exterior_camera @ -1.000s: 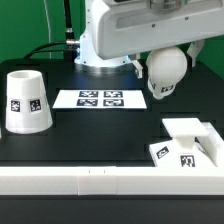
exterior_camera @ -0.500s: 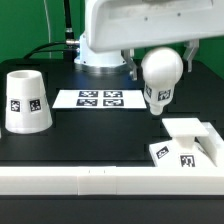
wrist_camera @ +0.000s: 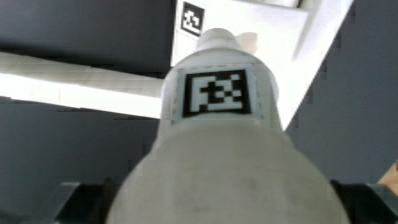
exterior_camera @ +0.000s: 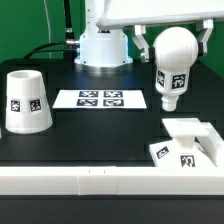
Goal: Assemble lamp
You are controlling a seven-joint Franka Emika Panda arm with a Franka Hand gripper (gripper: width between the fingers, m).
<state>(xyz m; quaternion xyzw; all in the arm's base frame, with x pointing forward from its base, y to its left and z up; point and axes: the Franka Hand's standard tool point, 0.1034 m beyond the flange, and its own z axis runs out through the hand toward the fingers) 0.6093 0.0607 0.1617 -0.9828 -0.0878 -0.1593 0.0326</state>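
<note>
Nearest you, a low white rail [exterior_camera: 60, 182] runs the whole near edge of the tabletop [exterior_camera: 100, 135], so that edge is walled. Just behind it, in the near corner on the exterior view's right, sits the base [exterior_camera: 190, 140]. It is square, white and stepped, with two black-and-white tags on the faces turned toward you. You cannot tell whether it touches the rail.

From the base across to the edge on the exterior view's left, the near half of the tabletop is bare black surface, which gives you your widest open room.

Farther in, by the edge on the exterior view's left, the shade [exterior_camera: 25, 100] stands with its wide end down and its open narrow end up. Two tags face you. The marker board [exterior_camera: 100, 98] lies flat at mid-depth, near the shade but apart from it.

Above the gap between the marker board's end and the base hangs the bulb [exterior_camera: 172, 62]. It is upright, with the round head up and the stem pointing down. The tip is in the air, clear of the tabletop, the marker board and the base.

The fingers [exterior_camera: 142, 45] flank the round head on both sides and pinch it.

The bulb is smooth white plastic and its stem tapers. In the wrist view the stem runs away from the lens, with a square tag [wrist_camera: 217, 92] on it.

At the far edge stands the arm's white pedestal [exterior_camera: 102, 48], behind the marker board.
</note>
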